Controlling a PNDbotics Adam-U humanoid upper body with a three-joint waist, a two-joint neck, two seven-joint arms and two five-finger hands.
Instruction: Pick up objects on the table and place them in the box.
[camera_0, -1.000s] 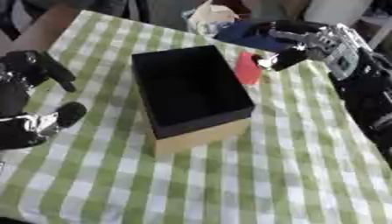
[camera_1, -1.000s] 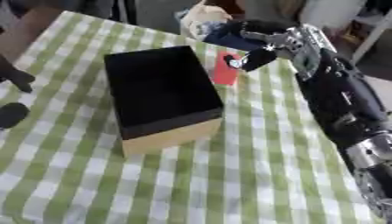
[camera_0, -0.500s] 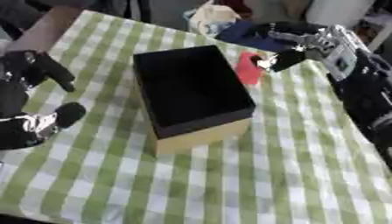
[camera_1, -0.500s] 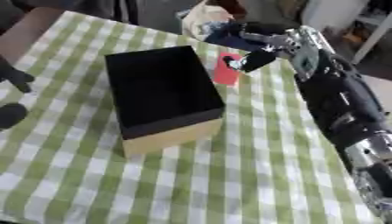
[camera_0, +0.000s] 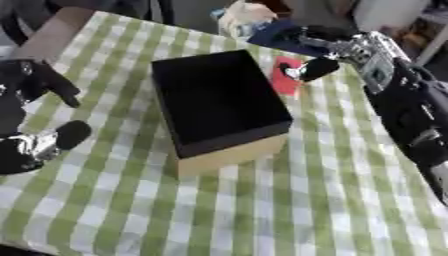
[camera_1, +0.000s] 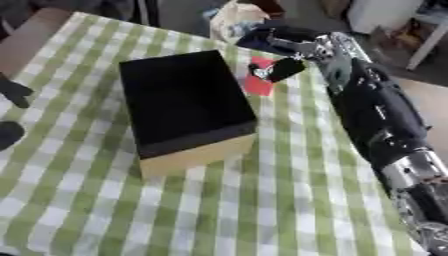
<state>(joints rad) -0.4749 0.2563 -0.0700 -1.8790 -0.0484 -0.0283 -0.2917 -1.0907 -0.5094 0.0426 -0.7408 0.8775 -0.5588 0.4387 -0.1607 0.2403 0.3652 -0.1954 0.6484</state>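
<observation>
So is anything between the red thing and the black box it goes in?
Nothing visible. The flat red object, at the right hand, lies right beside the open black cardboard box.

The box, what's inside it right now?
The box looks dark and bare inside; nothing shows in it, though its interior is black and small items could hide there. The red object is outside, beside its far right wall, at the right hand.

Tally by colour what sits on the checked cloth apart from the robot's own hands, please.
Black-lined tan box: 1
Red flat item, beside the box under the right hand: 1
Total: 2
</observation>
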